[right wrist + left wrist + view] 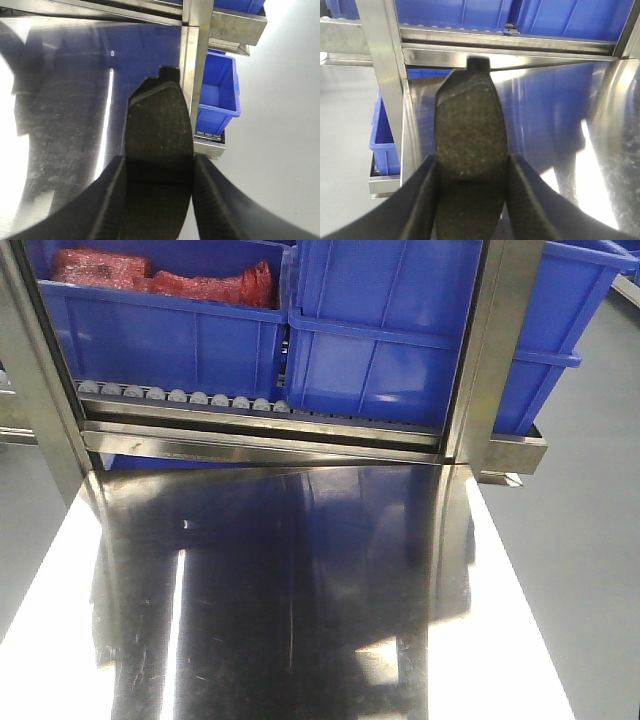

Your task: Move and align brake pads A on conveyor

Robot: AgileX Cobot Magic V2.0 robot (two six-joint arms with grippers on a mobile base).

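The table (300,590) in front of the roller rack (180,395) is polished steel, scuffed and glaring, and it mirrors the blue bins (380,340) standing on the rack. One bin holds red bagged parts (200,285). The table's far edge meets the rack's lower rail. Its side edges drop to grey floor (590,500), which is wide and open to the right of the rack.

My left end effector (472,159) is closed partway onto a brake pad A (470,120), clamped across its width. The pad's tab points at the rack, close to the rack's left post (380,60).

My right end effector (159,159) grips a second brake pad A (160,125) the same way, near the rack's right post (197,60). A lower blue bin (217,85) sits beyond that post.
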